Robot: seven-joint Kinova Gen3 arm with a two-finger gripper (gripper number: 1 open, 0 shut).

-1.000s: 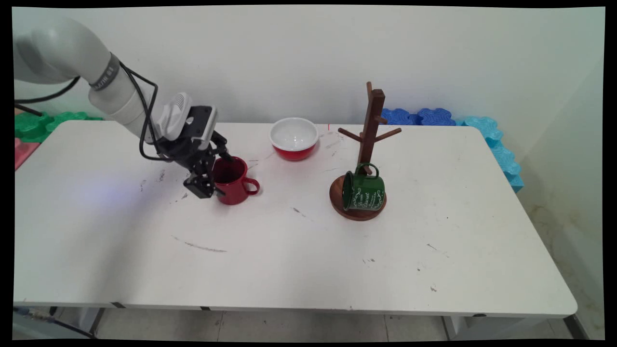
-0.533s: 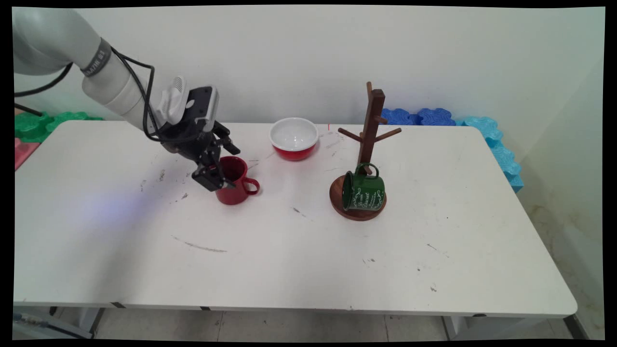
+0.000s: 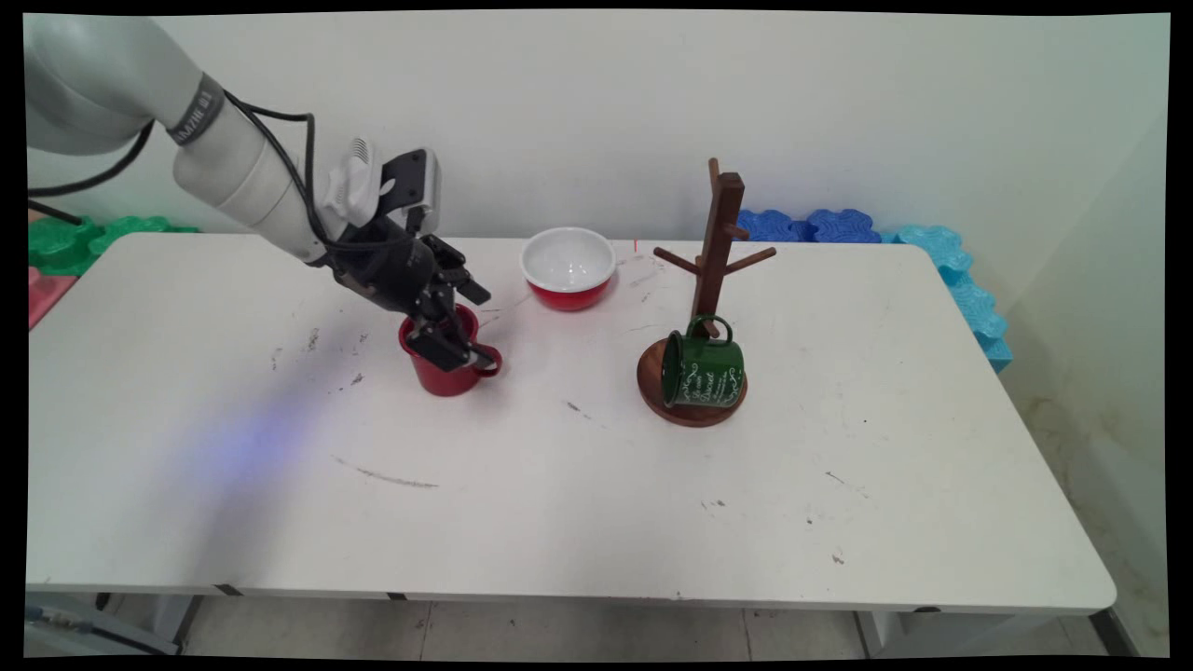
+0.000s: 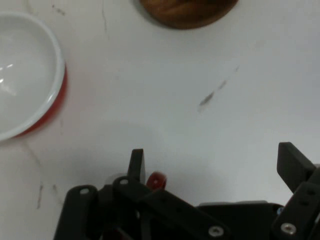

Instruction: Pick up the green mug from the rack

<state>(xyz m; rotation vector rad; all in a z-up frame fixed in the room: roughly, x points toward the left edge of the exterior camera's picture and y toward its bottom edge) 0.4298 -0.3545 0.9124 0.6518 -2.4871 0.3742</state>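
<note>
Red enamel mug [image 3: 445,365] upright, counter's left-centre. My black hand [image 3: 459,328] spread wide, gripping nothing, over rim by handle. I'd judge: straddle wall squarely, avoid tipping; red-white bowl [image 3: 569,267] near.

Red mug [image 3: 445,371], upright on the white table [image 3: 559,503], left of centre, its handle [image 3: 486,361] turned right; in the hand view only a red sliver [image 4: 156,180] shows. The black gripper [image 3: 461,321], fingers spread, hangs directly over the mug's mouth, one finger [image 4: 136,165] beside the handle.
</note>
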